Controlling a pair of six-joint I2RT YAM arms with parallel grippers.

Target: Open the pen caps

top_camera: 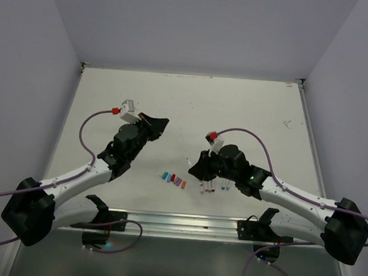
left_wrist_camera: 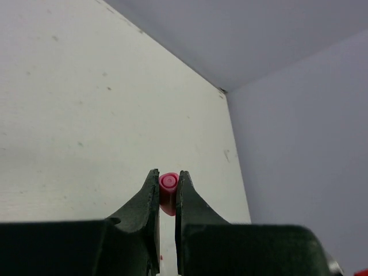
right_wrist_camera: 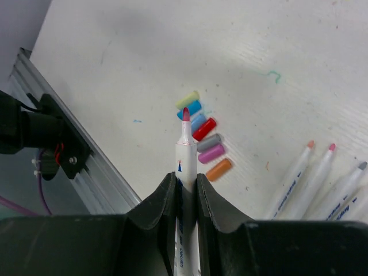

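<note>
Cap (left_wrist_camera: 168, 190) was pinched between the left gripper's (left_wrist_camera: 168, 179) closed fingers. Pen (right_wrist_camera: 185, 150) was clamped tight by the right gripper (right_wrist_camera: 186, 179), bared tip ahead of them, evidently so both could be drawn apart.

White pen (right_wrist_camera: 185, 164), bright caps (right_wrist_camera: 204, 129)
The pen is showing a dark red tip; caps beside it are running yellow, blue, pale blue, red, grey, pink, orange.

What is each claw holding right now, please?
Left claw: closed on a pink-red cap.
Right claw: closed on an uncapped pen.
</note>
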